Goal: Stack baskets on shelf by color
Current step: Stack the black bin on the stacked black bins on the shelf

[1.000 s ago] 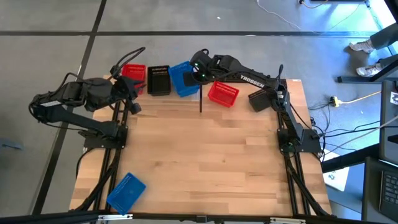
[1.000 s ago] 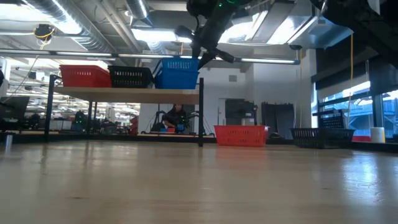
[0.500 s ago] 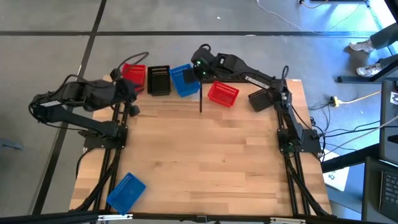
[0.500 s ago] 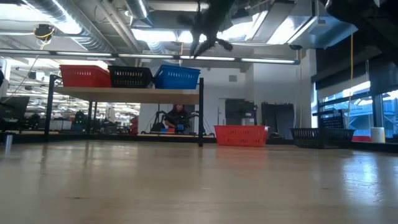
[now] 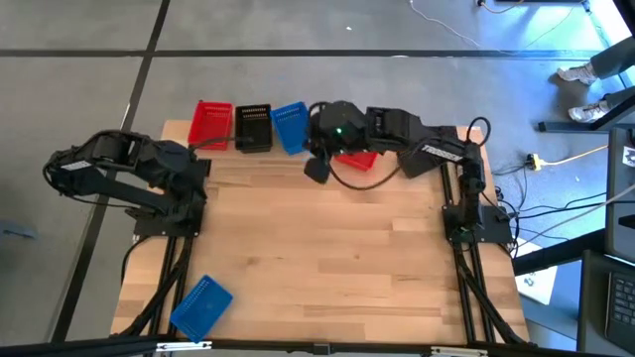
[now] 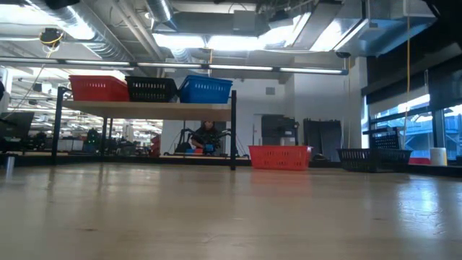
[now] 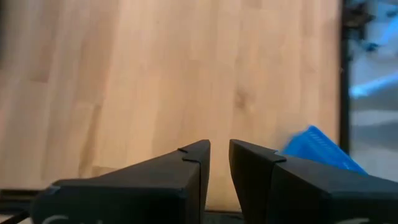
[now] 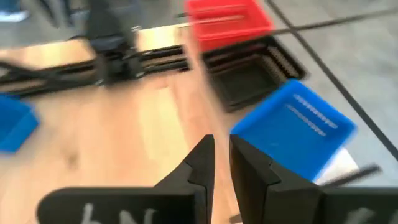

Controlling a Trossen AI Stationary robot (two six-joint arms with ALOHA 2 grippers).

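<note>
Baskets of perforated plastic sit in a row on the pale wooden shelf (image 6: 144,106): red basket (image 5: 210,123), black basket (image 5: 254,126), blue basket (image 5: 290,126). A second red basket (image 6: 279,157) rests on the tabletop past the shelf, a dark one (image 6: 373,158) farther along, and another blue basket (image 5: 201,303) lies at the near corner. My right gripper (image 8: 216,163) hangs near the shelf's end, fingers nearly together, empty. My left gripper (image 7: 219,165), fingers nearly together too, is back at its side.
</note>
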